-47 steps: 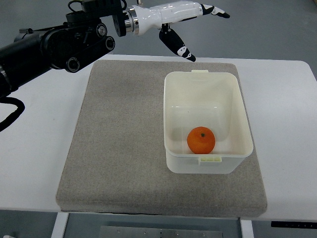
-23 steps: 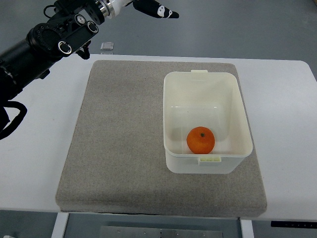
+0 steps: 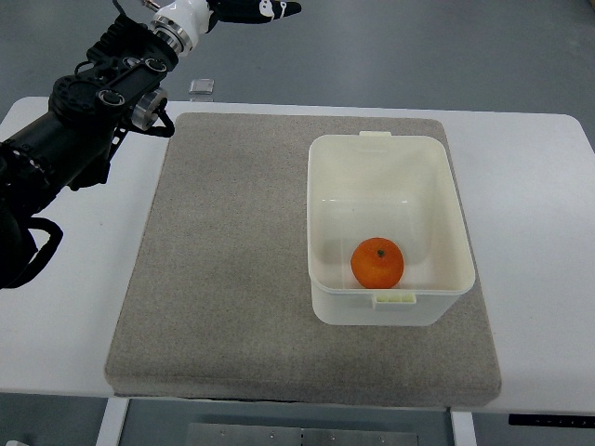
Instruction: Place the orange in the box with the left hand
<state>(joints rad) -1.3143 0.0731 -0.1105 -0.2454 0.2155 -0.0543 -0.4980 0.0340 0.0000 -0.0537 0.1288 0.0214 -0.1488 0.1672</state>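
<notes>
Spanning nearly the whole view, a white table (image 3: 544, 186) carried a large grey felt-like mat (image 3: 232, 260), which lay flat and covered most of its middle. On the right half of that mat stood a white plastic box (image 3: 321, 186), open at the top, with a small tab on its far rim and a pale label on its near wall; whatever was printed on that label was too small to read. No other writing or brand showed anywhere.

From the left edge a black jointed left arm (image 3: 84, 130) reached diagonally up and away toward the far side of the table, ending in a silver wrist ring and a white left hand (image 3: 244, 9) with dark fingertips. That hand was high at the top edge, well apart from the box, and mostly cut off by the frame; the one or two fingers in sight pointed out to the right and held nothing, though how far the rest were spread could not be told.

Inside the box, on its floor near the front wall, sat the orange (image 3: 377, 263), whole and unobstructed. A small grey square object (image 3: 201, 86) showed past the table's far edge, beyond the mat's far left corner, too small to identify.
</notes>
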